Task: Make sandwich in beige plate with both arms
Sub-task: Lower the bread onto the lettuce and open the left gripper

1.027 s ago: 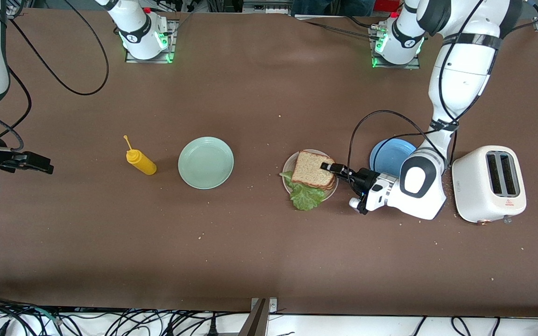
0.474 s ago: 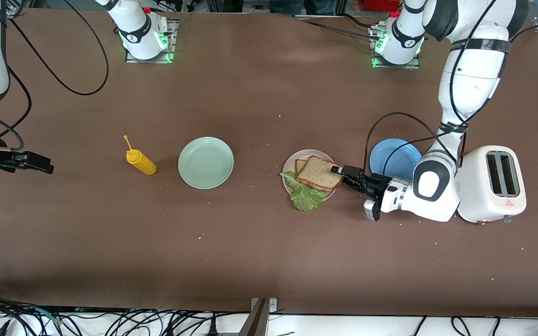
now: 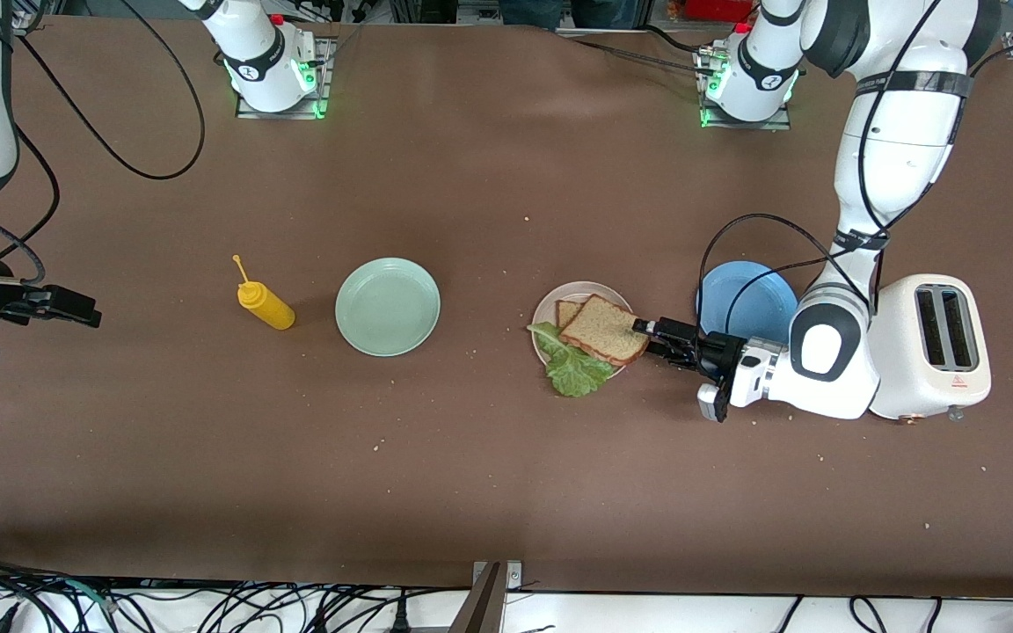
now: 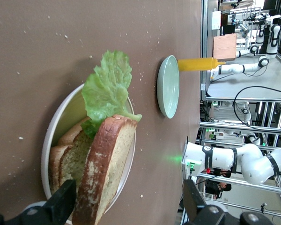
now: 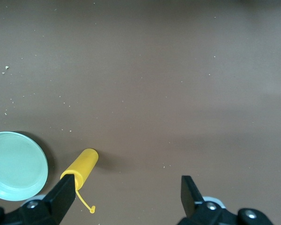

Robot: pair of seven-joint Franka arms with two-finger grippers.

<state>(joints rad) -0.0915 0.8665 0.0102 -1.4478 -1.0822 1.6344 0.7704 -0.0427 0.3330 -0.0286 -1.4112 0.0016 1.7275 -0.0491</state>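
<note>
The beige plate (image 3: 545,318) holds the sandwich parts: a lower toast slice (image 3: 567,311), a crinkled lettuce leaf (image 3: 572,367) hanging over the rim, and a top toast slice (image 3: 605,330) lying askew over both. My left gripper (image 3: 650,334) is low at the plate's edge on the toaster's side, open. In the left wrist view the top slice (image 4: 105,164) leans by one finger (image 4: 62,204) without being gripped, and the lettuce (image 4: 107,86) and the plate (image 4: 69,113) show past it. My right gripper (image 3: 76,309) waits open at the right arm's end of the table.
A blue plate (image 3: 748,294) and a white toaster (image 3: 924,347) stand close by the left arm. A mint-green plate (image 3: 388,307) and a yellow squeeze bottle (image 3: 266,303) sit toward the right arm's end. Crumbs dot the brown table.
My left gripper has opened, let go of the top slice and drawn back toward the toaster. The slice slid and turned, baring a corner of the lower slice. The right arm stayed still.
</note>
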